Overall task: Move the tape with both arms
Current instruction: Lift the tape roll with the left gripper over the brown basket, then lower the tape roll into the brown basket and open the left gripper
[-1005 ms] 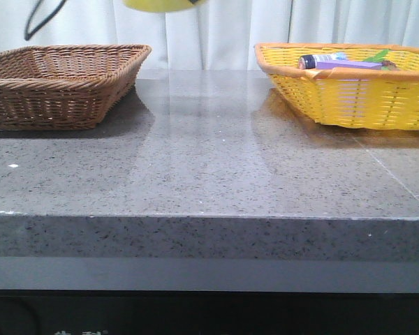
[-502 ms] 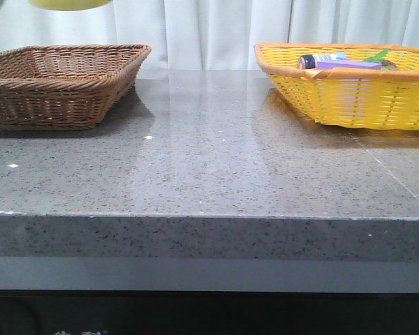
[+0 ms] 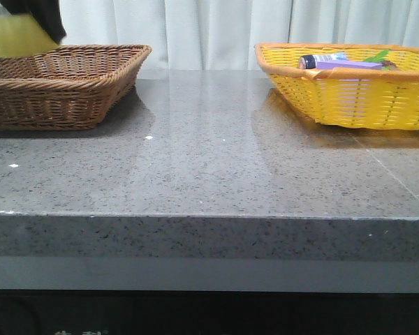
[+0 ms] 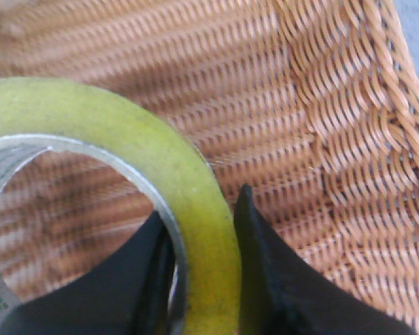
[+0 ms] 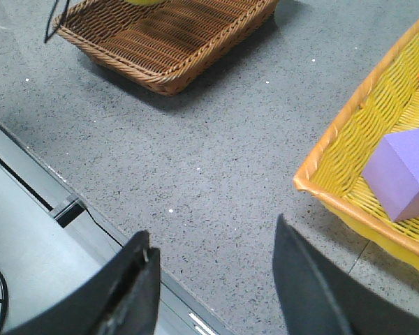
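The tape (image 4: 160, 157), a yellow roll with a white core, is held over the brown wicker basket (image 4: 321, 105). My left gripper (image 4: 199, 216) is shut on the roll's wall, with one finger inside the core and one outside. In the front view the tape (image 3: 14, 38) shows at the far left, behind the brown basket's (image 3: 63, 84) rim, under the black left arm (image 3: 31, 15). My right gripper (image 5: 211, 230) is open and empty, above the grey table (image 5: 216, 153) near its front edge. It is out of the front view.
A yellow wicker basket (image 3: 349, 91) stands at the back right, holding a purple block (image 3: 346, 65) and other small items. The right wrist view shows that basket (image 5: 342, 160), the block (image 5: 405, 174) and the brown basket (image 5: 174, 35).
In the front view the tape has moved left and down, from the top middle to the far left over the brown basket. The left arm now shows above it.
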Robot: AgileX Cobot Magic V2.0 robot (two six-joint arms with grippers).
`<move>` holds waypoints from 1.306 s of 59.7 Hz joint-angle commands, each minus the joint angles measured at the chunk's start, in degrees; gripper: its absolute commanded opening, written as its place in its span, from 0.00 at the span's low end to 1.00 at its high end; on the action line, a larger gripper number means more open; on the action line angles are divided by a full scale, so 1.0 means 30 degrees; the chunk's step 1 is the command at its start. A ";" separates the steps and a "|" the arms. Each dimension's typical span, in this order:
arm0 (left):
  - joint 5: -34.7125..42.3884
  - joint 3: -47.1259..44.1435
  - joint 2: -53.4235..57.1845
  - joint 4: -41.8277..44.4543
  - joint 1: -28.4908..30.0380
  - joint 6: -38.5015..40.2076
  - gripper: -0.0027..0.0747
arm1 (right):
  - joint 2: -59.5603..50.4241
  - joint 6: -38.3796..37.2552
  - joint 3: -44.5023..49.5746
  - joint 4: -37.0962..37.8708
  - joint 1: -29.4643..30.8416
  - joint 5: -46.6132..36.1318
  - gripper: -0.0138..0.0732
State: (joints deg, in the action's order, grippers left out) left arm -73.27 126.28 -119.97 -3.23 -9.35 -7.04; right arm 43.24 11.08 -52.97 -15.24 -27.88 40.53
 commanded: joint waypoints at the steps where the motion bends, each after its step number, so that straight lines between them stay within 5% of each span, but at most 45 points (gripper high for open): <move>1: -0.0111 0.0402 0.0824 -0.1124 -0.0036 0.0184 0.16 | -0.0107 0.0023 -0.0422 -0.0302 0.0005 -0.1239 0.62; 21: -0.0111 0.0366 -0.0704 -0.1299 -0.0075 0.0184 0.19 | -0.0107 0.0023 -0.0422 -0.0302 0.0005 -0.1239 0.62; 36: -0.0111 0.0421 -0.0586 -0.1299 -0.0104 0.0184 0.62 | -0.0107 0.0023 -0.0422 -0.0302 0.0005 -0.1239 0.62; 66: -0.0111 0.0376 0.5618 -0.1319 -0.0104 0.0386 0.61 | -0.0107 0.0023 -0.0422 -0.0302 0.0005 -0.1239 0.62; 78: 0.0298 -0.2753 1.0439 -0.1581 -0.0104 0.0484 0.58 | -0.0107 0.0023 -0.0422 -0.0302 0.0005 -0.1239 0.62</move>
State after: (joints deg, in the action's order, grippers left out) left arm -72.10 120.71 -95.71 -6.84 -9.35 -6.25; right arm 43.24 11.08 -52.97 -15.24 -27.88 40.53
